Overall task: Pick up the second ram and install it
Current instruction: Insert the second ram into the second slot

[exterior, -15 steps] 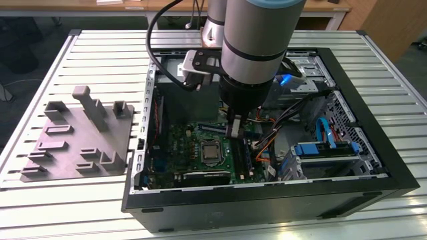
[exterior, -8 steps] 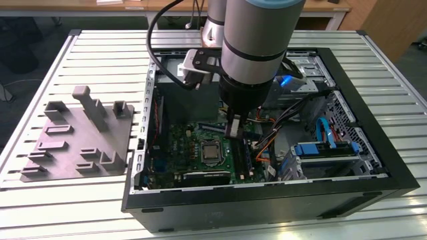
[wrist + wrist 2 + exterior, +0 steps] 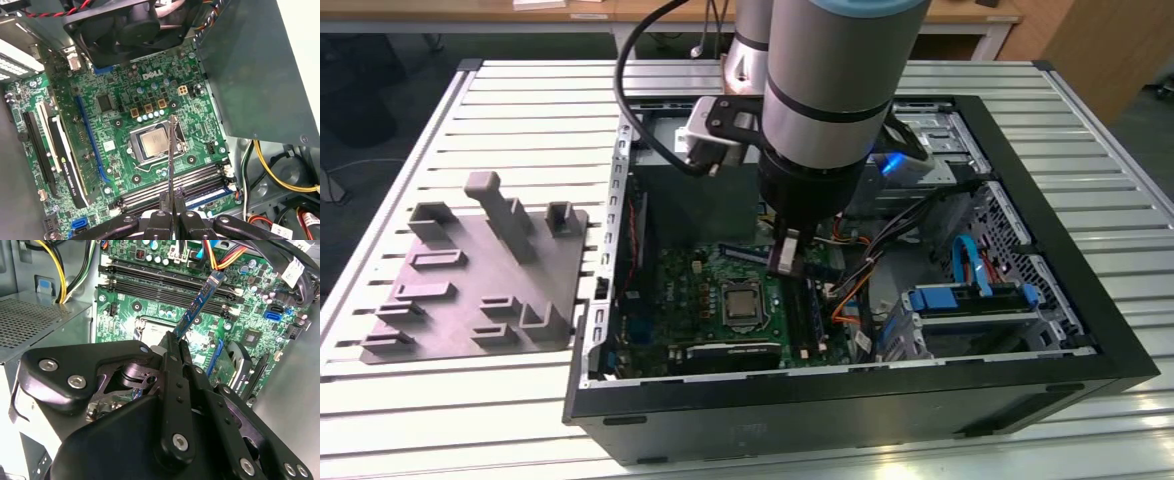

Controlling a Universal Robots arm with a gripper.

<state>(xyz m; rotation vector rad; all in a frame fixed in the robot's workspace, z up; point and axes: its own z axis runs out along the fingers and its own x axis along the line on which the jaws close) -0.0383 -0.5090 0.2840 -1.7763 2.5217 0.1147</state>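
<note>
My gripper (image 3: 787, 262) reaches down into the open computer case (image 3: 1067, 300), over the green motherboard (image 3: 707, 300). It is shut on the second ram (image 3: 197, 305), a thin dark stick that juts out from between the fingers (image 3: 170, 347). In the first wrist view the second ram (image 3: 170, 155) shows edge-on as a narrow line across the processor socket (image 3: 154, 142), with the gripper (image 3: 171, 196) closed around its middle. The stick's far tip hangs over the long black memory slots (image 3: 165, 282). I cannot tell whether it touches them.
A grey power supply box (image 3: 255, 65) and yellow cables (image 3: 75, 270) flank the slots. A black fan (image 3: 130, 25) and an expansion card (image 3: 65, 160) stand on the board. On the slatted table, a grey holder block (image 3: 480, 280) lies at the exterior view's left.
</note>
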